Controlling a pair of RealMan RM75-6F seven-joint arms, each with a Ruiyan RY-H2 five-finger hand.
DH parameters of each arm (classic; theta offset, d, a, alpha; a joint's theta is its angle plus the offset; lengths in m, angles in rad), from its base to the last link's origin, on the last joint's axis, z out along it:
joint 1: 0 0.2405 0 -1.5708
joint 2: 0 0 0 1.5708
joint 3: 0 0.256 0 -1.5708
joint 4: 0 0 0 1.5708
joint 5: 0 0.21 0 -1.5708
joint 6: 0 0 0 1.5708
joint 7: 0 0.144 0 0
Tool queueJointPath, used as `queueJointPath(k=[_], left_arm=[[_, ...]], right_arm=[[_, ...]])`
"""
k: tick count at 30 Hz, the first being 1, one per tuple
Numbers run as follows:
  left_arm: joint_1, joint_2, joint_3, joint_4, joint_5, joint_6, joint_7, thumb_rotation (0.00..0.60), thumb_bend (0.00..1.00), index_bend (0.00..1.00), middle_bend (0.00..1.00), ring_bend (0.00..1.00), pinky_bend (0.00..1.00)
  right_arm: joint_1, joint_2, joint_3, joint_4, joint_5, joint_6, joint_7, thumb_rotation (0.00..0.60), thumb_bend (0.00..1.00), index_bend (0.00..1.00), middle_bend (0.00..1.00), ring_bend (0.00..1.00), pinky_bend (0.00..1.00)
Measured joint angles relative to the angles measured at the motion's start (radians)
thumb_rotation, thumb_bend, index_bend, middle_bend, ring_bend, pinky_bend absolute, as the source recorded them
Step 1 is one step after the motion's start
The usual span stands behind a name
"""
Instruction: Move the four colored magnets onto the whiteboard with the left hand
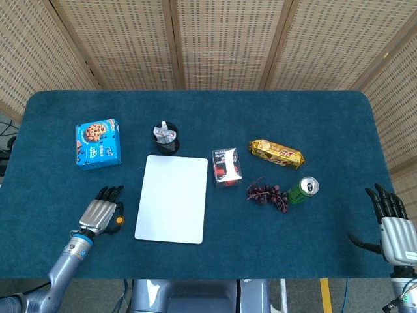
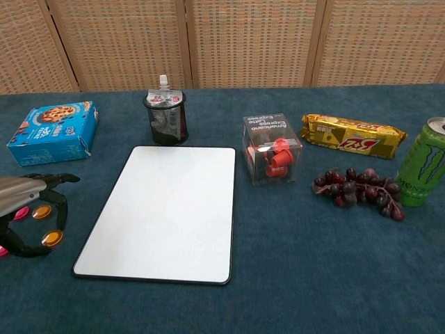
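Observation:
The whiteboard [image 1: 172,199] [image 2: 167,209] lies flat, left of the table's middle. To its left lie the magnets: an orange magnet [image 2: 51,239] [image 1: 119,220] nearest the board, a second orange magnet [image 2: 42,212], a pink magnet [image 2: 21,213] and a red magnet [image 2: 2,250] cut by the frame edge. My left hand [image 1: 101,212] [image 2: 28,191] hovers low over them, a finger and the thumb curving down on either side of the nearest orange magnet, which lies on the cloth. My right hand [image 1: 393,225] rests open at the table's near right corner.
A blue cookie box [image 2: 52,131] sits behind the magnets and a black mesh cup [image 2: 166,118] behind the board. Right of the board are a clear box of red capsules [image 2: 272,148], a gold snack pack [image 2: 351,136], grapes [image 2: 358,188] and a green can [image 2: 423,163].

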Motion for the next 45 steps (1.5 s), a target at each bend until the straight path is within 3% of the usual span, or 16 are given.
queueJointPath(k=[11, 19, 24, 29, 31, 35, 40, 45], left_arm=[[-0.004, 0.025, -0.005, -0.049, -0.012, 0.013, 0.012, 0.6, 0.31, 0.51, 0.0, 0.0, 0.0], [-0.018, 0.061, 0.002, -0.184, 0.032, 0.027, 0.036, 0.6, 0.31, 0.51, 0.0, 0.0, 0.0], [-0.048, 0.04, 0.001, -0.264, 0.023, 0.021, 0.132, 0.6, 0.31, 0.51, 0.0, 0.0, 0.0], [-0.094, -0.028, -0.02, -0.296, -0.068, 0.022, 0.269, 0.6, 0.31, 0.51, 0.0, 0.0, 0.0], [-0.116, -0.067, -0.032, -0.302, -0.124, 0.028, 0.33, 0.6, 0.3, 0.49, 0.0, 0.0, 0.0], [-0.156, -0.139, -0.047, -0.302, -0.204, 0.05, 0.403, 0.6, 0.19, 0.21, 0.0, 0.0, 0.0], [-0.173, -0.151, -0.04, -0.296, -0.225, 0.068, 0.403, 0.6, 0.2, 0.2, 0.0, 0.0, 0.0], [-0.158, -0.09, -0.02, -0.304, -0.186, 0.077, 0.343, 0.6, 0.22, 0.24, 0.0, 0.0, 0.0]], right_arm=[[0.001, 0.003, 0.0, -0.004, 0.003, -0.005, 0.007, 0.6, 0.05, 0.02, 0.0, 0.0, 0.0], [0.002, 0.006, -0.001, -0.006, 0.004, -0.009, 0.015, 0.6, 0.05, 0.02, 0.0, 0.0, 0.0], [0.002, 0.008, -0.002, -0.007, 0.005, -0.011, 0.021, 0.6, 0.05, 0.02, 0.0, 0.0, 0.0], [0.003, 0.009, -0.001, -0.006, 0.011, -0.015, 0.03, 0.6, 0.05, 0.02, 0.0, 0.0, 0.0], [0.004, 0.01, 0.0, -0.007, 0.014, -0.02, 0.035, 0.6, 0.05, 0.02, 0.0, 0.0, 0.0], [0.006, 0.014, -0.001, -0.006, 0.017, -0.028, 0.043, 0.6, 0.05, 0.02, 0.0, 0.0, 0.0], [0.006, 0.016, -0.002, -0.006, 0.016, -0.029, 0.047, 0.6, 0.05, 0.02, 0.0, 0.0, 0.0], [0.005, 0.016, -0.002, -0.006, 0.016, -0.027, 0.047, 0.6, 0.05, 0.02, 0.0, 0.0, 0.0]])
